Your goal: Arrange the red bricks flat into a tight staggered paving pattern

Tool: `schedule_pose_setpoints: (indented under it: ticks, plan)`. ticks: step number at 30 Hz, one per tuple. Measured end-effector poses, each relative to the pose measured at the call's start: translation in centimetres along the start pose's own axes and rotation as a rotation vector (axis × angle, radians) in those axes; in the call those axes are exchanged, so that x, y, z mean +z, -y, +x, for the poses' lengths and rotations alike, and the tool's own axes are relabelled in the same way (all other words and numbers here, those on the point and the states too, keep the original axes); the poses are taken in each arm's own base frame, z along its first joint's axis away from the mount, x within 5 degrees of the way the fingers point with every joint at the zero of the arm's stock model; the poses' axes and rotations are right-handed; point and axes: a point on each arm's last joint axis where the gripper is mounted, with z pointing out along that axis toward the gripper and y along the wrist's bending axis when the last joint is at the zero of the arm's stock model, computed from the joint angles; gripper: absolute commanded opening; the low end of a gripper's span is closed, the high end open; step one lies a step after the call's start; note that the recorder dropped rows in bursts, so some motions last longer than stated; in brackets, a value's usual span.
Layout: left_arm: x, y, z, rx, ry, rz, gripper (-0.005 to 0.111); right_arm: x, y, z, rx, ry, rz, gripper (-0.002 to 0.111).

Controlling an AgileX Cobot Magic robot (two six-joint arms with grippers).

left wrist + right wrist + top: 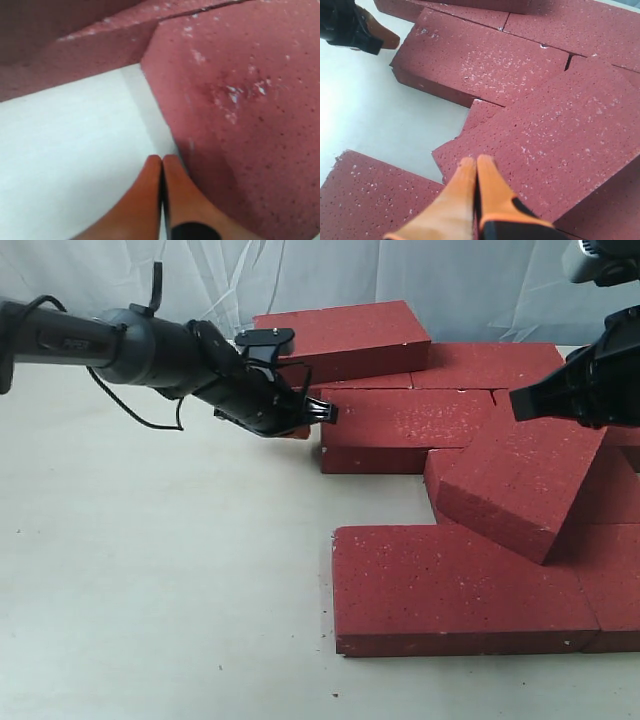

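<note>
On the table's (150, 590) right the red bricks (460, 585) cluster, one tilted brick (520, 485) riding over its neighbours. Both pinched closed and empty, the left gripper (324, 412) sits at the middle brick's (400, 420) left end and the right gripper (516, 401) hovers above the tilt; push low and square.

The right gripper (475, 161) has its orange fingers pressed together, with the tips over the edge of a red brick (555, 145) that lies askew across its neighbours. Farther ahead lies a flat brick (480, 60). The left gripper (357, 30) is near its far corner, over the white table (365, 115).
</note>
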Motion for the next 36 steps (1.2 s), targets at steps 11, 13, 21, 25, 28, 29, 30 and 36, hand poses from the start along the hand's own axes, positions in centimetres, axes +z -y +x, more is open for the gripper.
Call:
schedule_pose_setpoints:
  ticks: [11,13,21,25,28,29,30,36]
  plan:
    - [-6.9,-1.1,-1.1,0.154,-0.182,-0.057,0.000,1.6,0.2,-0.1,-0.003,-0.021,0.002,-0.001]
    - [-9.5,0.3,-1.0,0.174,-0.158,-0.042,0.000,3.4,0.3,0.2,-0.049,-0.074,0.002,-0.001]
    - [-13.1,10.2,5.8,0.349,-0.182,0.219,0.000,9.2,8.5,-6.1,0.081,-0.177,0.099,-0.001]
    - [-12.7,13.4,6.8,0.400,-0.127,0.258,0.000,10.5,11.7,-7.2,0.122,-0.207,0.119,-0.001]
    - [-12.3,15.2,7.6,0.429,-0.091,0.272,0.000,11.6,14.1,-7.5,0.165,-0.218,0.139,-0.001]
    - [-12.0,15.6,7.8,0.430,-0.095,0.280,0.000,11.9,15.0,-7.5,0.180,-0.228,0.145,-0.001]
    - [-11.6,16.0,8.1,0.434,-0.104,0.285,0.000,12.2,15.6,-7.4,0.191,-0.239,0.148,-0.001]
    - [-8.9,16.8,9.1,0.467,-0.158,0.293,0.000,14.5,18.2,-6.4,0.227,-0.323,0.153,-0.001]
